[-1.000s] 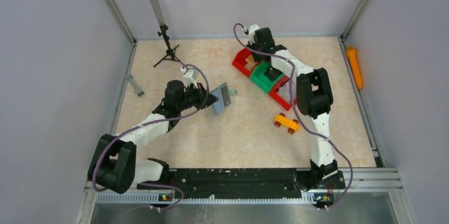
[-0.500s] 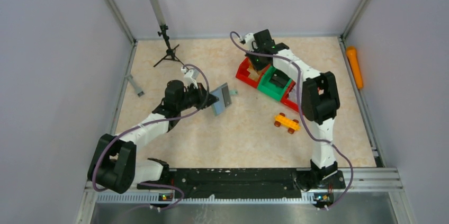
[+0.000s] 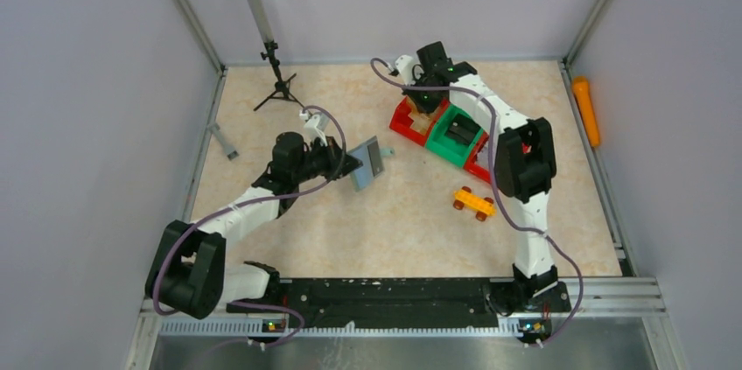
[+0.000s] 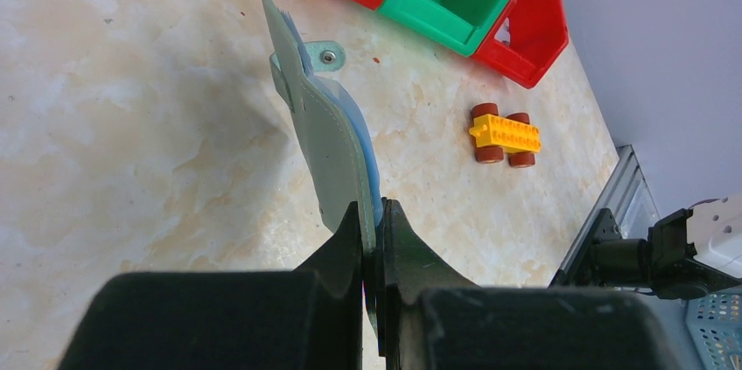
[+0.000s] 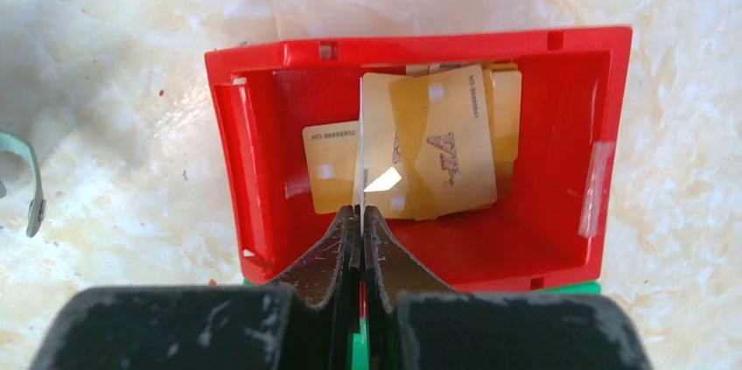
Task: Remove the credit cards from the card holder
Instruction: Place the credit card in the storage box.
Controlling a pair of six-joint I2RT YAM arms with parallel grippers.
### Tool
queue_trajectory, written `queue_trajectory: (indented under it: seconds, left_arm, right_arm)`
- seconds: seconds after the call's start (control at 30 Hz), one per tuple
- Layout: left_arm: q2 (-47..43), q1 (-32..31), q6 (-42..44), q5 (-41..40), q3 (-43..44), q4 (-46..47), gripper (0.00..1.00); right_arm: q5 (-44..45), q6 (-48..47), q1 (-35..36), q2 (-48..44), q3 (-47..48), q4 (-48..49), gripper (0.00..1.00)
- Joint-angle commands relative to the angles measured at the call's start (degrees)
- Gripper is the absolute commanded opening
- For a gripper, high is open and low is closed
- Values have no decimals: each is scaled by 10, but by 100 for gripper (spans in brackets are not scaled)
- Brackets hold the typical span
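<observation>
The beige marbled table (image 3: pixel 394 239) carries everything. The left arm reaches toward its middle, and the right arm stretches to the far side, over a row of joined plastic bins. A black tripod stand (image 3: pixel 276 83) stands at the far left corner.

The row runs red, green, red. In the end red bin (image 5: pixel 411 51) lies a loose pile of tan-gold credit cards (image 5: pixel 446 151), overlapping one another. The green bin (image 3: pixel 455 144) sits beside it.

The card holder (image 4: pixel 328 125) is well left of the bins, lifted on edge and tilted. The left gripper (image 4: pixel 374 212) is clamped on its near edge, fingers pressed against both faces. A blue-edged layer shows along the holder's inner side, and its small snap tab (image 4: pixel 322 55) points toward the bins.

The right gripper (image 5: pixel 360 212) hangs above the red bin, fingers squeezed together on a single credit card (image 5: pixel 360 143) seen edge-on as a thin pale line.

An orange marker (image 3: pixel 585 111) lies by the right wall. A yellow toy car (image 3: pixel 473 203) sits near the bins, on their near side.
</observation>
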Motion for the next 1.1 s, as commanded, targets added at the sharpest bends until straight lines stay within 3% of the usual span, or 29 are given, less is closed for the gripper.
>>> queue_trajectory:
  seconds: [0.0,0.3,0.33,0.4,0.47,0.67,0.93,1.07]
  left_arm:
    - [9,0,-4,17,8,45,0]
    - [19,1,-4,23,11,49,0]
    - [19,0,-5,25,11,50,0]
    - [17,0,-5,25,11,50,0]
    - [16,0,-6,27,11,49,0]
    - [16,0,-9,35,11,54,0]
    - [12,0,-7,36,10,53,0]
    - [4,0,-8,38,7,55,0]
  right_arm:
    - [-20,-68,1,42,77,-54,0]
    - [-37,-83,-7,89,97,-46,0]
    - [-41,-82,-9,91,98,-43,5]
    - [-29,-70,-12,94,99,-27,26]
    - [2,-62,-15,98,99,-11,34]
    - [62,-35,-20,81,70,69,35]
    - [39,-1,-19,40,59,80,39]
    - [1,46,-15,-54,-19,133,53]
